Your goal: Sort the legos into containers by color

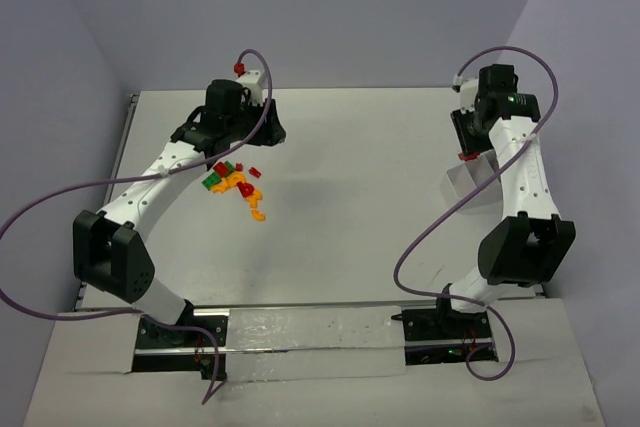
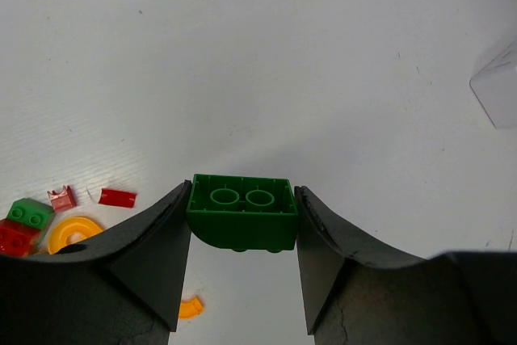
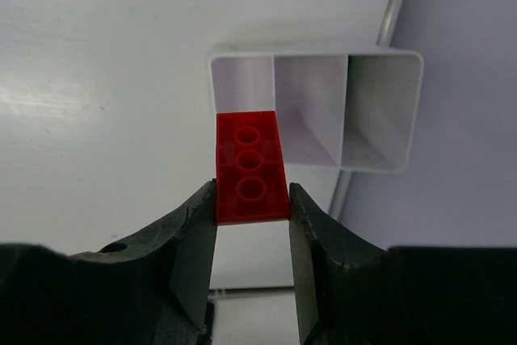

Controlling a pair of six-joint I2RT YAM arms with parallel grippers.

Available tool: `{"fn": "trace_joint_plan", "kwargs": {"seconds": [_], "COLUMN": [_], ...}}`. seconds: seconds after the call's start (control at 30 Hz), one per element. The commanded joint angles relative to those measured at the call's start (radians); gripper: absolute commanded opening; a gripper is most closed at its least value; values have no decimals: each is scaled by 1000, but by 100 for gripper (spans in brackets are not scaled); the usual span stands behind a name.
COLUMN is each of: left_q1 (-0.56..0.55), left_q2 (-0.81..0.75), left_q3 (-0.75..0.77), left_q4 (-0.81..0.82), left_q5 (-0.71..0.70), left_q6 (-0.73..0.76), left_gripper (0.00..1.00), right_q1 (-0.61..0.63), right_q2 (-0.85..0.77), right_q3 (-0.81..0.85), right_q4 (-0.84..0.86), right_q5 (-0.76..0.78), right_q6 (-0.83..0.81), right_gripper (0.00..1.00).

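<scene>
My left gripper [image 2: 242, 217] is shut on a green brick [image 2: 242, 209], underside up, held above the bare table; in the top view this gripper [image 1: 272, 131] is at the back left. The loose legos [image 1: 236, 184], red, green and orange-yellow, lie just in front of it. In the left wrist view they show at the lower left, with a red piece [image 2: 118, 197] and a yellow arc [image 2: 71, 232] among them. My right gripper [image 3: 252, 204] is shut on a flat red brick [image 3: 250, 169] over the back edge of a white three-compartment container [image 3: 384, 111] in the top view [image 1: 466, 180].
The container's compartments look empty. A corner of a white bin [image 2: 497, 90] shows at the right of the left wrist view. A metal rail [image 3: 393, 6] marks the table edge beside the container. Purple cables [image 1: 430, 232] loop off both arms.
</scene>
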Motion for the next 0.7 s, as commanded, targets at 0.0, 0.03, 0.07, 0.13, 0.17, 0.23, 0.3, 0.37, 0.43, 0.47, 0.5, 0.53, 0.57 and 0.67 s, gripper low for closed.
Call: {"fn": "trace_joint_plan", "kwargs": {"seconds": [0.0,0.03,0.07,0.13,0.17,0.23,0.3,0.37,0.43,0.47,0.5,0.53,0.57,0.67], "left_q1": [-2,-2,-2,-2,-2,-2,-1,-1,-1,-1,1,1,1,1], "left_q2": [-3,-3,-3,-3,-6,-11,-11,-3,3,6,8,9,11,12], "left_q3": [55,56,57,52,48,40,41,54,64,69,72,72,72,72], "left_q4": [-17,-20,-22,-24,-22,-19,-24,-40,-52,-57,-59,-59,-59,-60], "left_q5": [36,38,40,45,47,51,57,64,65,65,67,65,65,70], "left_q6": [36,36,36,36,37,44,49,59,64,65,65,65,64,59], "left_gripper": [0,0,0,0,0,0,0,1,1,1,1,0,0,0], "right_q1": [-18,-25,-32,-49,-53,-56,-57,-59,-60,-60,-60,-62,-62,-64], "right_q2": [-20,-10,0,35,50,73,89,118,135,145,152,158,163,181], "right_q3": [-21,-16,-13,-1,7,15,15,18,21,22,23,21,20,17], "right_q4": [-79,-83,-83,-84,-84,-78,-71,-58,-51,-46,-43,-38,-28,-12], "right_q5": [136,145,152,170,177,186,192,206,207,210,213,215,219,235], "right_q6": [-116,-116,-117,-117,-116,-116,-115,-112,-110,-107,-107,-104,-104,-96], "right_gripper": [0,0,0,0,0,0,0,0,0,0,0,1,2,4]}}
